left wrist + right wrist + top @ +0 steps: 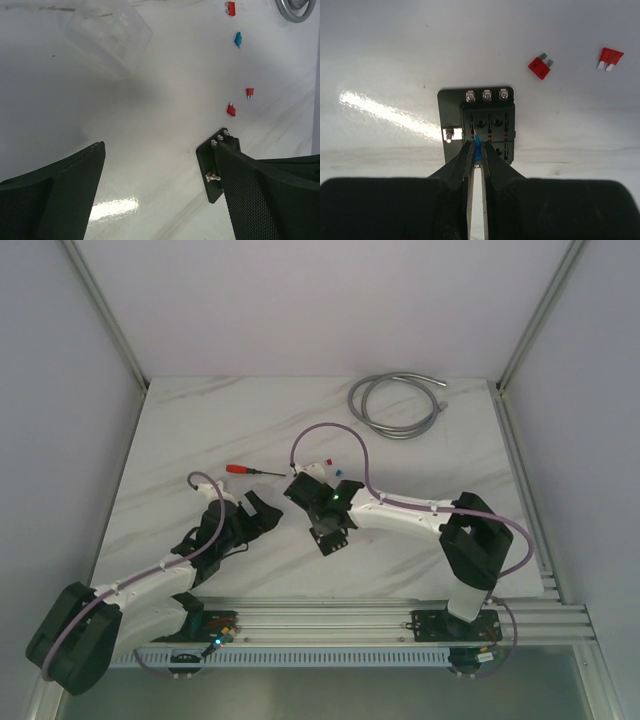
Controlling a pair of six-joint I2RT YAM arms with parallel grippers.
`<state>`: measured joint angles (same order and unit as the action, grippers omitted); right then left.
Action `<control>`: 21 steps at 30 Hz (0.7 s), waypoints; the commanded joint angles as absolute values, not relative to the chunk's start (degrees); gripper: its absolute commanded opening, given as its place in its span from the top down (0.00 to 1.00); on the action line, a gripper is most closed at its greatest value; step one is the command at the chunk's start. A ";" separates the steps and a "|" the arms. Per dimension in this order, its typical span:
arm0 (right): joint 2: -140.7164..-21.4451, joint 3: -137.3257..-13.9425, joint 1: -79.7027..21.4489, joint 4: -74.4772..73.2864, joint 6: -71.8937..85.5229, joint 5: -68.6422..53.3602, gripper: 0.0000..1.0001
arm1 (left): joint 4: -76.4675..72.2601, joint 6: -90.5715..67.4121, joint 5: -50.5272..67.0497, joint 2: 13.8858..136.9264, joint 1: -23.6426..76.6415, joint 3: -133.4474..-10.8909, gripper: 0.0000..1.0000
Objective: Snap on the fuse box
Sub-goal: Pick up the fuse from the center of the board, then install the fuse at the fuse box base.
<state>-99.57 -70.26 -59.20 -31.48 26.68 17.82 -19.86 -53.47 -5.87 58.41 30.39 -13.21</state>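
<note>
Black square fuse box (489, 125) flat on the white table (395, 50), slotted face up, three screws along one edge.

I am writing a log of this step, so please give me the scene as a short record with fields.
fuse box: small black square plastic fuse box, flat on the white marble table
right gripper: right gripper shut on a tiny blue fuse, tip at the box's slots
left gripper: left gripper open, beside the box, holding nothing
loose parts: red fuse; clear plastic cover
</note>
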 commanded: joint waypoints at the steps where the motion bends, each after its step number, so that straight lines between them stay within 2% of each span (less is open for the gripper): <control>1: -102.07 -73.94 -59.96 -34.80 25.93 21.52 1.00 | -19.44 -53.35 -4.47 57.22 29.40 -11.77 0.00; 21: -107.72 -77.65 -61.25 -36.59 23.70 23.81 1.00 | -15.25 -53.01 -7.30 53.13 28.39 -11.60 0.00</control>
